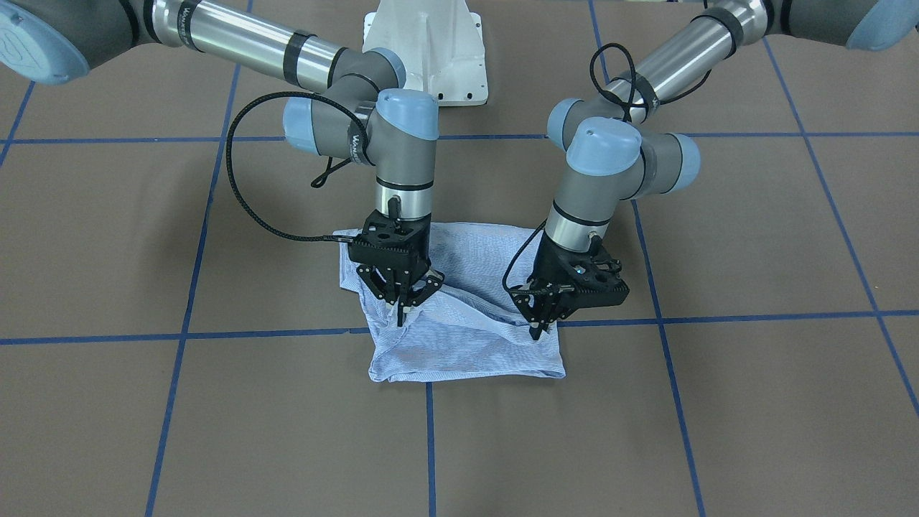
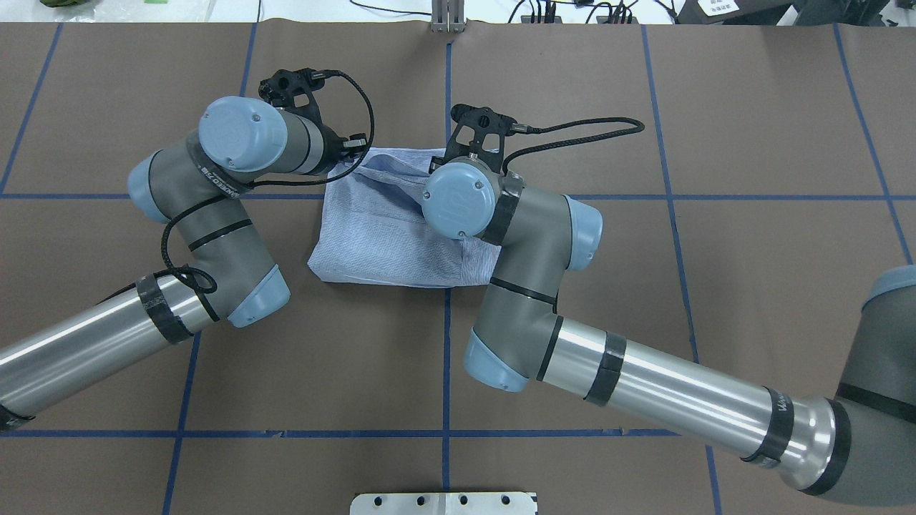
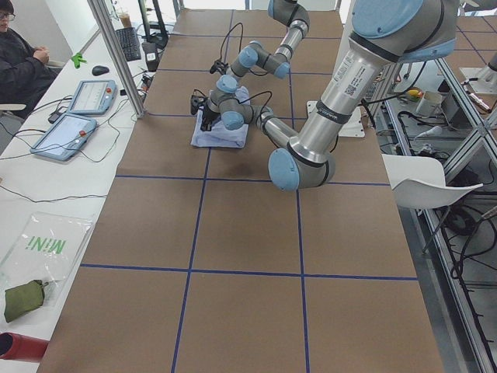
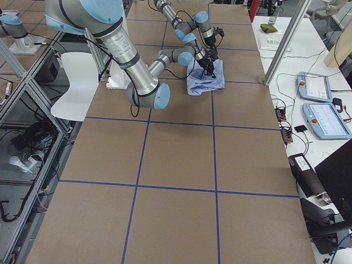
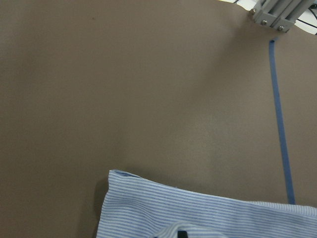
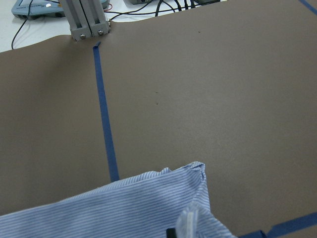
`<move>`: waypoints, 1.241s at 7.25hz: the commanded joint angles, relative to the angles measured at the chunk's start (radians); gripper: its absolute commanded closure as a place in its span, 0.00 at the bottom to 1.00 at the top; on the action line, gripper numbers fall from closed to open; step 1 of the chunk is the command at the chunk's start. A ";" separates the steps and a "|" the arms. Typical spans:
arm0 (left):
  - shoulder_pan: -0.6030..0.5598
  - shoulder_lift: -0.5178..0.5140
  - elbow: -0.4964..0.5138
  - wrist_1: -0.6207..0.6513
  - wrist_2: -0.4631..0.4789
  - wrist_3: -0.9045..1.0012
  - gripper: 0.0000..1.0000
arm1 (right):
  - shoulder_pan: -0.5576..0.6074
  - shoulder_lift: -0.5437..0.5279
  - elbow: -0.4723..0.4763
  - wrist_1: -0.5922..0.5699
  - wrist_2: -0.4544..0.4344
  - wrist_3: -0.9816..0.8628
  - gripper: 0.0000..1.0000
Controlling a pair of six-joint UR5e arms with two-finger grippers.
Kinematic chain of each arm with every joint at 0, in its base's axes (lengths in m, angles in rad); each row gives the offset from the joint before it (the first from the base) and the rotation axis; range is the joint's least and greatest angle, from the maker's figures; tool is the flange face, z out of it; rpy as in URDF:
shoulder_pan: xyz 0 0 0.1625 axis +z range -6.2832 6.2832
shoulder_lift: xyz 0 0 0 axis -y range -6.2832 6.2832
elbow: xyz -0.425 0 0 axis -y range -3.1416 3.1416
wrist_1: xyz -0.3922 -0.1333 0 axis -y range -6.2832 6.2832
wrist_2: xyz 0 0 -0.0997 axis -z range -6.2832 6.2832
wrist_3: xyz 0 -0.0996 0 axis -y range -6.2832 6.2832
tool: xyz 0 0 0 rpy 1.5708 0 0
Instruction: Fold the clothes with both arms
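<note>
The light blue striped shirt lies in a folded, roughly square bundle at the table's middle. My left gripper points down at the bundle's edge on the front view's right, its fingers drawn together on a raised ridge of cloth. My right gripper does the same at the opposite edge. A crease runs between the two grippers. From overhead, the right wrist hides its fingertips. Each wrist view shows the shirt's striped edge and a black fingertip at the bottom.
Brown table cover with blue tape grid lines. The white pedestal base stands behind the shirt. An aluminium post rises at the far table edge. A person sits by two tablets at the side bench.
</note>
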 commanded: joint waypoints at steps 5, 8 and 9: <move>-0.062 0.098 -0.127 -0.053 -0.132 0.315 0.00 | 0.090 0.108 -0.053 -0.013 0.227 -0.149 0.00; -0.145 0.159 -0.151 -0.060 -0.239 0.461 0.00 | -0.056 0.061 -0.059 -0.005 0.068 -0.308 0.00; -0.147 0.161 -0.152 -0.062 -0.239 0.460 0.00 | -0.065 0.047 -0.077 -0.001 0.000 -0.419 0.00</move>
